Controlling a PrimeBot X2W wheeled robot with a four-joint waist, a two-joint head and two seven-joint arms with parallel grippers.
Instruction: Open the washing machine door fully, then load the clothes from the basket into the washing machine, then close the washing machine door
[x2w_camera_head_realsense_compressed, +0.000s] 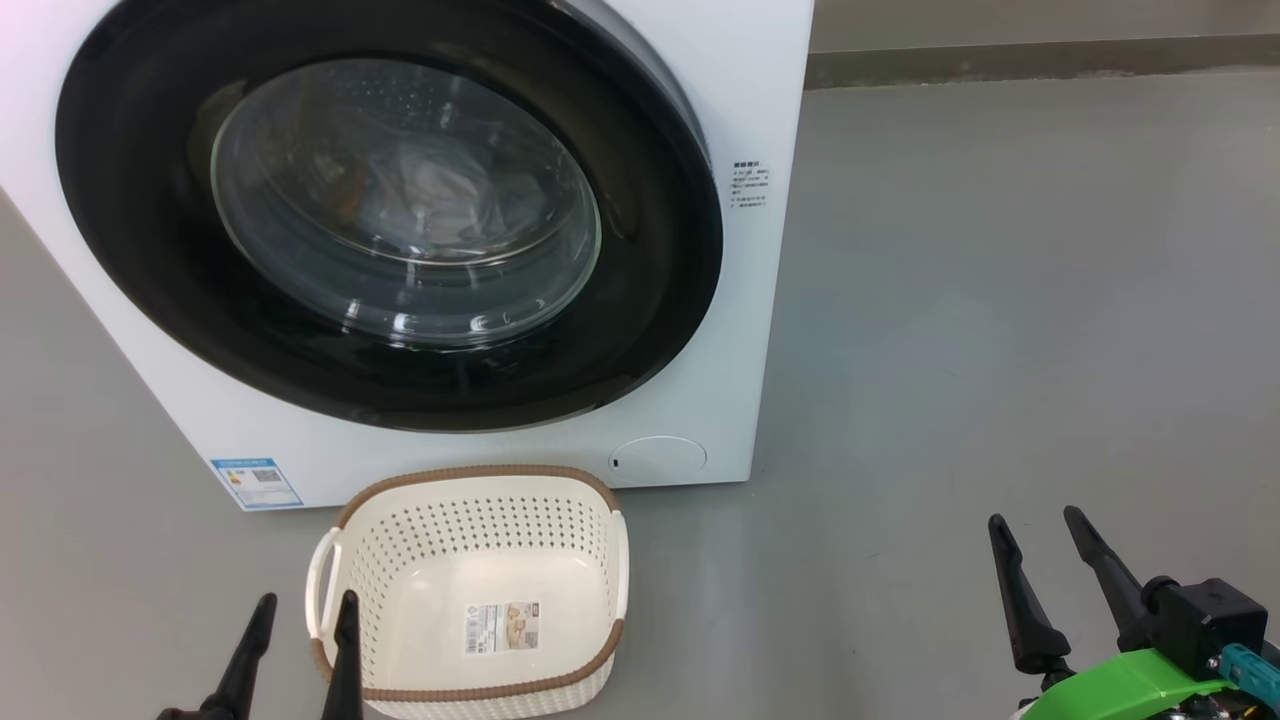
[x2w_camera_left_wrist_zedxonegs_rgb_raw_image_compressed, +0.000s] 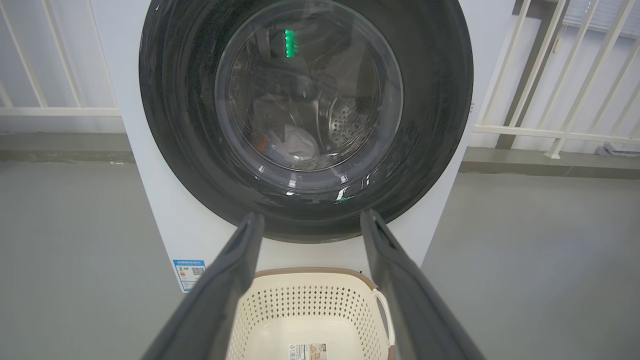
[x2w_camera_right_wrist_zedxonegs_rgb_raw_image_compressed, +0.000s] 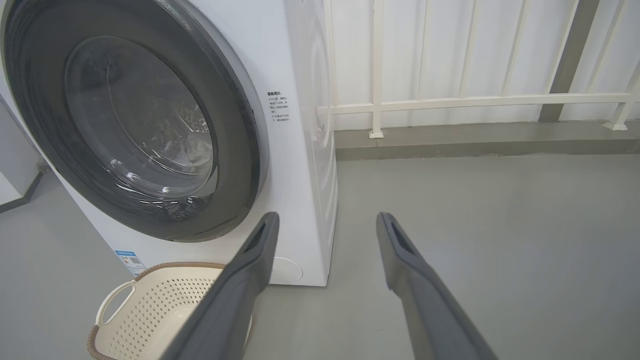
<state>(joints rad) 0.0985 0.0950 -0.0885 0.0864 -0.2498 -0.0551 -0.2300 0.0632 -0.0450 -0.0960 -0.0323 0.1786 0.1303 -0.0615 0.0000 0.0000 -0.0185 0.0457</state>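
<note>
The washing machine stands on the floor with its door lying flat against the front. Through the glass, pale clothes rest in the drum, also seen in the left wrist view as clothes. The basket sits on the floor before the machine, holding nothing but the label on its floor. My left gripper is open at the basket's left handle, and the left gripper points at the door's lower rim. My right gripper hangs open over bare floor to the right.
Grey floor stretches to the right of the machine. A low kerb and a white railing run behind it. A blue sticker and a round cover mark the machine's lower front.
</note>
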